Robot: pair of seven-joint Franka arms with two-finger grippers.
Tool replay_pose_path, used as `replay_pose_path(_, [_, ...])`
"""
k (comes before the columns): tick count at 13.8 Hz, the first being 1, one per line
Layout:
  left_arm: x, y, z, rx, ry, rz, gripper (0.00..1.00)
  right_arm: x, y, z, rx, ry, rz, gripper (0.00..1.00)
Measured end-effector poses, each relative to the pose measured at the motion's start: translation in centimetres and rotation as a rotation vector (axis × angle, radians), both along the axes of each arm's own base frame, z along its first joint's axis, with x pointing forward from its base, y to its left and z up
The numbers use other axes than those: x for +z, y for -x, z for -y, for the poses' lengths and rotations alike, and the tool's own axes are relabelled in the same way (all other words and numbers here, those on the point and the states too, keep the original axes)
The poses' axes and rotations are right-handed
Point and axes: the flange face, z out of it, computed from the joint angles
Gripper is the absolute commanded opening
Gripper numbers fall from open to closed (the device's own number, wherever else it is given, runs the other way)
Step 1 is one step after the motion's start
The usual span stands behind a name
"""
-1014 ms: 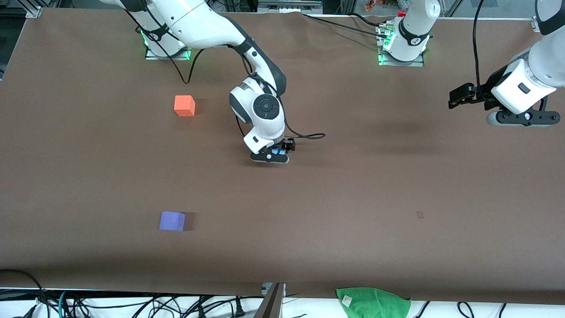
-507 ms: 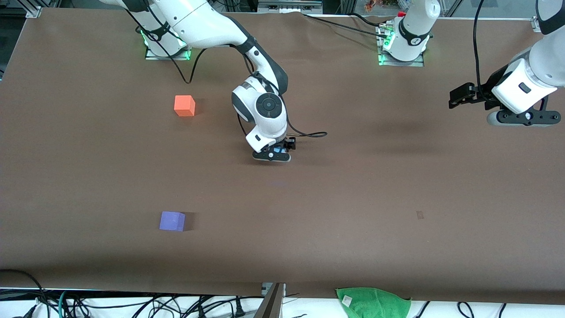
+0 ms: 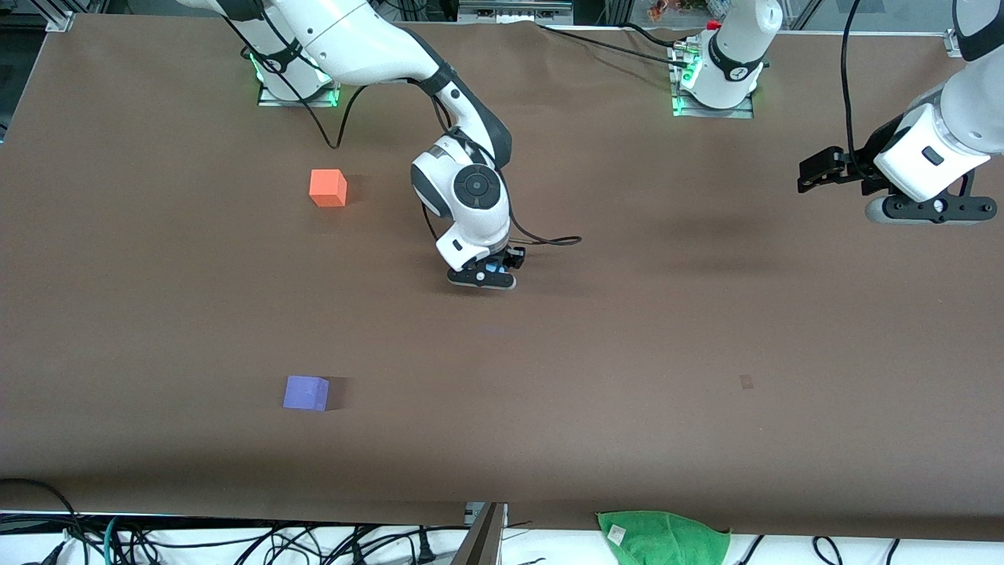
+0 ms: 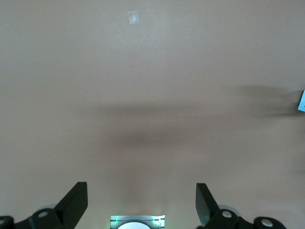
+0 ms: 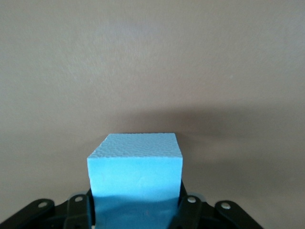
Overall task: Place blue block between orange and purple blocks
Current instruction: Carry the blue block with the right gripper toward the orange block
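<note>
The orange block (image 3: 328,187) sits on the table toward the right arm's end. The purple block (image 3: 306,392) sits nearer the front camera than it. My right gripper (image 3: 492,271) is low over the table's middle, shut on the blue block (image 3: 493,268). In the right wrist view the blue block (image 5: 136,171) fills the space between the right gripper's (image 5: 136,210) jaws, with its shadow on the table. My left gripper (image 3: 812,174) hangs open and empty above the left arm's end of the table, waiting. It also shows open in the left wrist view (image 4: 141,200).
A green cloth (image 3: 663,537) lies off the table's edge nearest the front camera. A cable (image 3: 549,239) trails on the table beside the right hand. A small pale mark (image 3: 746,382) is on the brown table (image 3: 627,353).
The right hand with the blue block has shifted slightly toward the left arm's end since a second ago. The left arm and the orange and purple blocks have not moved.
</note>
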Motion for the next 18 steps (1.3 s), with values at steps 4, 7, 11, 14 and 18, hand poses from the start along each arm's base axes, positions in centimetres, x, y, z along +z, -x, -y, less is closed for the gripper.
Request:
replay_pose_path(4, [0.2,0.0,0.0,0.000,0.000,0.002,1.00,6.4,-3.8,5.4,0.031,0.097,-0.016,0.28])
replay_pose_path(7, [0.4,0.0,0.0,0.000,0.000,0.002,1.00,10.0,-7.4,12.4,0.097,0.137,-0.070,0.28])
replay_pose_path(11, [0.4,0.0,0.0,0.000,0.000,0.002,1.00,10.0,-11.1,23.3,0.160,0.140,-0.139,0.28])
replay_pose_path(14, [0.4,0.0,0.0,0.000,0.000,0.002,1.00,8.5,-12.5,31.8,0.188,0.077,-0.192,0.28])
replay_pose_path(18, [0.4,0.0,0.0,0.000,0.000,0.001,1.00,5.2,-11.8,35.5,0.184,0.055,-0.170,0.28])
